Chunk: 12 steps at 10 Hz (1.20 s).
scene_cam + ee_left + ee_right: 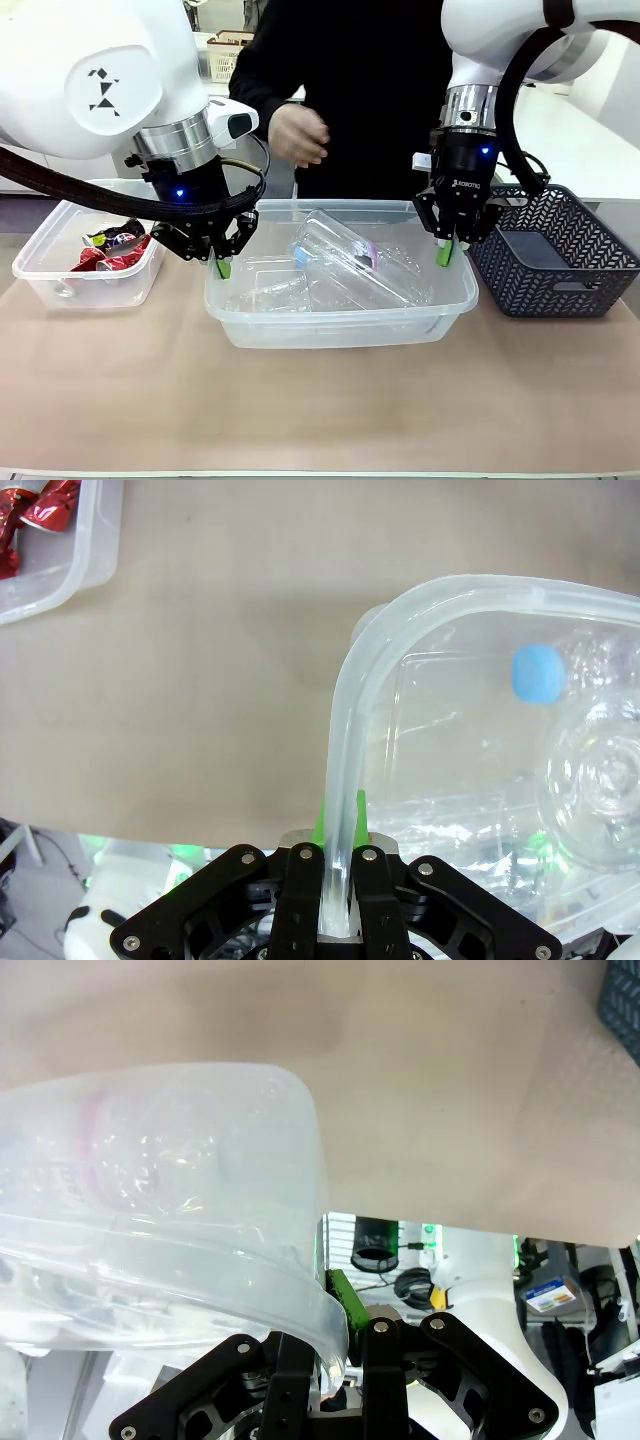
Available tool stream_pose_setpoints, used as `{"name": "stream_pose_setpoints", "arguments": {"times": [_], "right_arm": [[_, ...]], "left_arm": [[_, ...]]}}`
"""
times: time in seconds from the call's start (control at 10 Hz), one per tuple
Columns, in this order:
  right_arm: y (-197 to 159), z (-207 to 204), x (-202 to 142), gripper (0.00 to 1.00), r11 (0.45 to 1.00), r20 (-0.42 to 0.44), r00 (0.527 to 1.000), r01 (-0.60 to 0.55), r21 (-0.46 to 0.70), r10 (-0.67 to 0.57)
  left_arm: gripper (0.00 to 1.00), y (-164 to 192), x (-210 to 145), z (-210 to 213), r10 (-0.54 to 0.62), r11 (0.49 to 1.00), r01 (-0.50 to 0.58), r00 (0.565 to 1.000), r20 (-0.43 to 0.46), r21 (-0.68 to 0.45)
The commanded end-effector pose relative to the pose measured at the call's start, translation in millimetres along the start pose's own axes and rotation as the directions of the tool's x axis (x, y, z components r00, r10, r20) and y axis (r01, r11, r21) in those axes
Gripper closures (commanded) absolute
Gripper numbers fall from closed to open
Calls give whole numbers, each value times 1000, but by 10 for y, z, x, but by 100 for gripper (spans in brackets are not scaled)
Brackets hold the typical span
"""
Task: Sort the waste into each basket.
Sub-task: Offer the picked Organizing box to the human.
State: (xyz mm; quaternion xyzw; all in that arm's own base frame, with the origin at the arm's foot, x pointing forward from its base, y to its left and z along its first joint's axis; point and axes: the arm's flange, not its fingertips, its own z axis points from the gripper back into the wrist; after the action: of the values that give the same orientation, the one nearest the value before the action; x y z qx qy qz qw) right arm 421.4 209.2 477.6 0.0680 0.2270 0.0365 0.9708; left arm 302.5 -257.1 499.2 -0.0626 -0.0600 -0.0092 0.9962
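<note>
The left gripper is clenching the left rim of the middle see-through rectangular plastic tub, its green pads pinching the rolled edge; the left wrist view shows the rim running straight down between the black fingers. The right gripper is likewise clamping the same tub's right rim, and in the right wrist view the curved edge is sitting between its fingers. The tub is held up above the beige surface between the two arms.

Inside this tub, clear plastic bottles are lying on their sides, one with a blue cap near the left corner. A second see-through tub is sitting just left of the first, holding crumpled red-and-silver shiny wrappers and cans. A dark grey lattice-walled plastic basket is standing just beside the middle tub on the right. Across the surface, a person in a dark sleeve is holding a hand loosely curled above the far edge, apart from both grippers.
</note>
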Motion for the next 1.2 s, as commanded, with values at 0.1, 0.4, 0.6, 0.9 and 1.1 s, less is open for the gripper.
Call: {"name": "stream_pose_setpoints", "arguments": {"times": [0.1, 0.4, 0.6, 0.9, 1.1], "right_arm": [[3, 9, -48, 94, 1000, 7, 1000, -5, 8, 5], [3, 9, -48, 94, 1000, 7, 1000, -5, 8, 5], [3, 9, -48, 94, 1000, 7, 1000, -5, 8, 5], [27, 109, 151, 94, 1000, -30, 999, 20, -8, -20], [178, 418, 508, 94, 994, -50, 998, -38, -99, 33]], "left_arm": [[96, -12, -28, -11, 12, 1000, -12, 1000, 5, 9], [96, -12, -28, -11, 12, 1000, -12, 1000, 5, 9], [96, -12, -28, -11, 12, 1000, -12, 1000, 5, 9], [96, 0, 0, 0, 0, 1000, 0, 1000, 0, 0], [96, -68, 559, 56, -57, 998, 56, 998, 36, 11]]}}
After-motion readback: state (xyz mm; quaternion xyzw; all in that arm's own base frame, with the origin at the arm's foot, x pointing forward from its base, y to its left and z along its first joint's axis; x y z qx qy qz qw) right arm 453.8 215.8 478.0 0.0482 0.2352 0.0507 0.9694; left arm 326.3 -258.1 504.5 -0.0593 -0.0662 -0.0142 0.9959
